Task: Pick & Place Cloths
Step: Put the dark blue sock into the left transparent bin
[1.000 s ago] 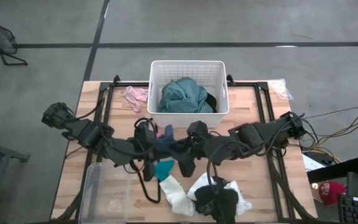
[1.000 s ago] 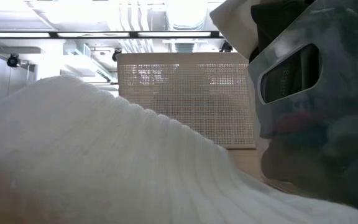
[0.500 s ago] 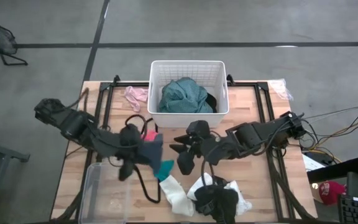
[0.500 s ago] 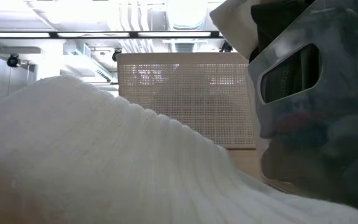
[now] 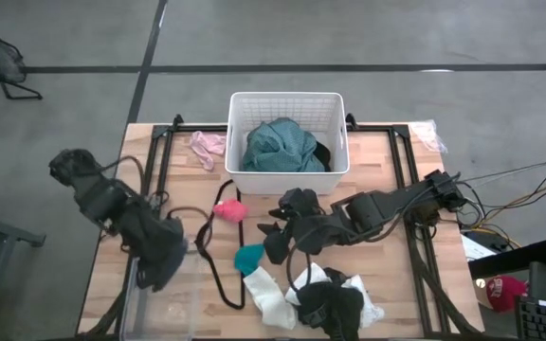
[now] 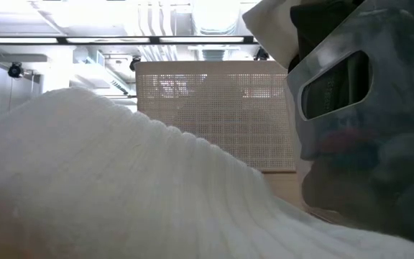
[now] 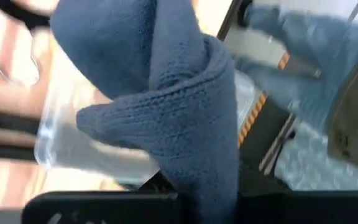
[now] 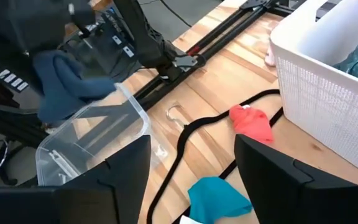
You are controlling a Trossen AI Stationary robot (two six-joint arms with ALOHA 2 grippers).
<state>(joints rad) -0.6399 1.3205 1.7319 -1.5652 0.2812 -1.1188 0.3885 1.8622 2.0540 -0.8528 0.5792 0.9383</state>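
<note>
The left arm runs from the left edge of the high view down toward lower centre-left, its left gripper (image 5: 159, 265) clamped tight (its own fingers barely show in the wrist view). The right arm reaches in from the right edge toward frame centre, nearly level, the right gripper (image 5: 275, 239) with its two fingers (image 8: 110, 186) partly open.

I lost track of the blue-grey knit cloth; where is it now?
The blue-grey knit cloth hangs from the shut left gripper, over the clear plastic bin at the table's front-left corner.
</note>
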